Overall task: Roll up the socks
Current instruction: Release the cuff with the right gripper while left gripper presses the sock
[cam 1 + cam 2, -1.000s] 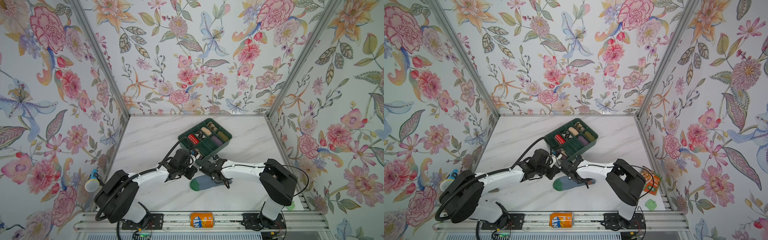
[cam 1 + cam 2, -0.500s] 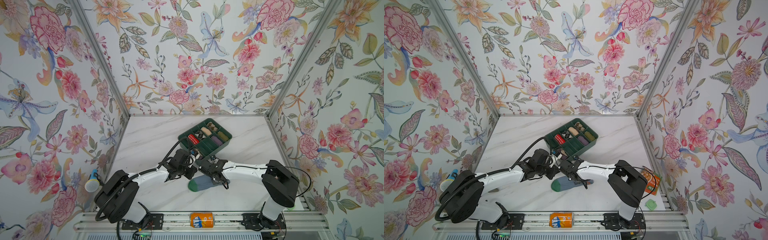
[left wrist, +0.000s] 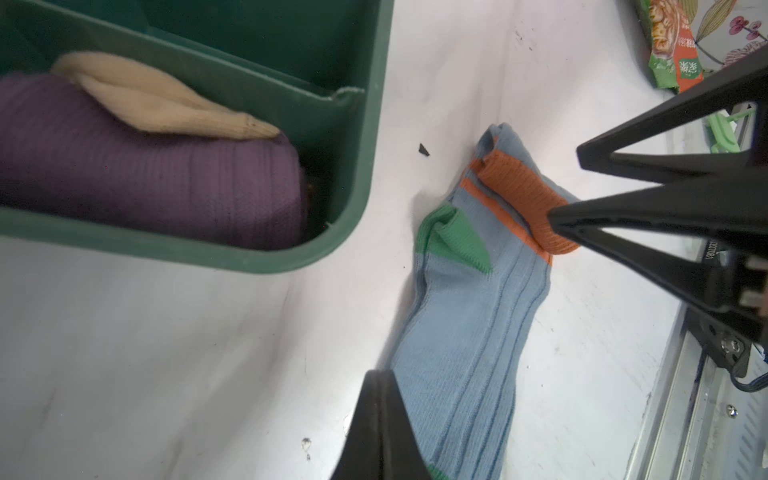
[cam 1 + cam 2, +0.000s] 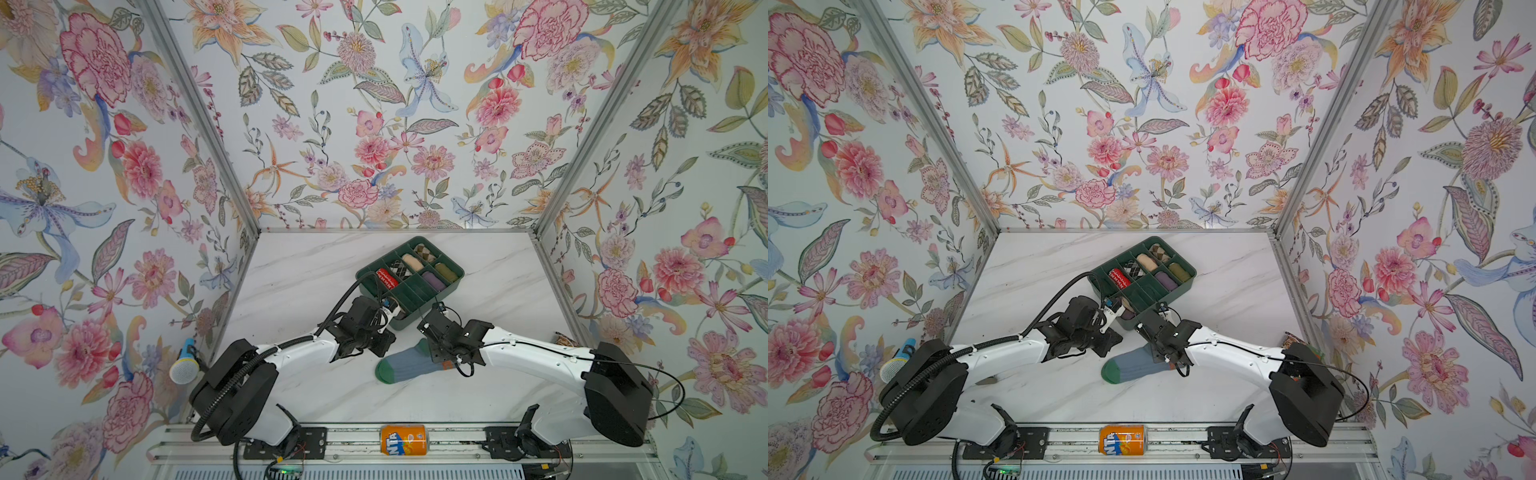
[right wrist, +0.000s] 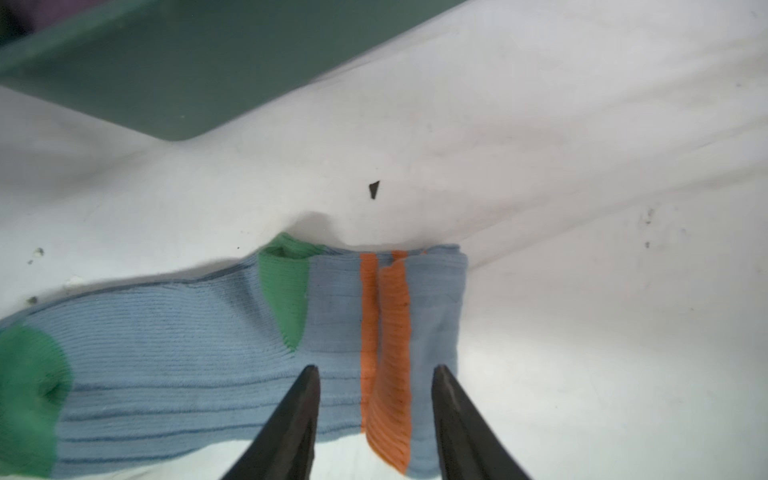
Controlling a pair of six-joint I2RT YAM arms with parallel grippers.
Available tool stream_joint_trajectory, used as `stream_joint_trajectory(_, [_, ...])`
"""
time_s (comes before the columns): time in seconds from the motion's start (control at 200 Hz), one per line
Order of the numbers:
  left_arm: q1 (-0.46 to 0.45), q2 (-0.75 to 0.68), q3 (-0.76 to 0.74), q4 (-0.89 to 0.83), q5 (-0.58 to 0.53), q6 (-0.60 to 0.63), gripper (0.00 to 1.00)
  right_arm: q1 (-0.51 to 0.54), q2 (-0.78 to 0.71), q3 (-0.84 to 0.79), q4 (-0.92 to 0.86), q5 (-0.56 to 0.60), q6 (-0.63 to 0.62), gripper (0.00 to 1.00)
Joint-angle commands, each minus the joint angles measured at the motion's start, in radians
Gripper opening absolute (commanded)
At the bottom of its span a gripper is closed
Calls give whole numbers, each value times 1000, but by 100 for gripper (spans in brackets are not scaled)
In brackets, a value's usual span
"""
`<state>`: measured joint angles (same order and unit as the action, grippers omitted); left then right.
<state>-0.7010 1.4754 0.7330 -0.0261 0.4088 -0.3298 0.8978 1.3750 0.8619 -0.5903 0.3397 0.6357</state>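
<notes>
Your right jaws gape astride the folded cuff (image 5: 392, 332): pinch it between them, roll toeward, with your closed left jaws hovering beside the socks (image 5: 187, 365).

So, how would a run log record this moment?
socks: flat on table, cuff end folded | right claw: open, straddling fold | left claw: shut

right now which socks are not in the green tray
The blue socks with the green toe, lying on the table beside the tray; the rest sit inside it.
</notes>
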Motion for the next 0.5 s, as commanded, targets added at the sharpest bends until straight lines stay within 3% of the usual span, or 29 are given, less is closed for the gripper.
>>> stream_joint_trajectory(0.0, [-28, -3, 51, -38, -54, 24, 0, -108, -137, -77, 11, -39, 31, 46])
stream_joint_trajectory(0.165, [-143, 45, 173, -96, -84, 32, 0, -333, -273, -215, 65, -204, 32, 40])
stream_joint_trajectory(0.32, [-223, 140, 271, -121, -73, 18, 0, -399, -317, -290, 124, -306, 32, 42])
stream_joint_trajectory(0.495, [-295, 220, 356, -173, -85, 5, 9, -445, -326, -328, 165, -364, 26, 46])
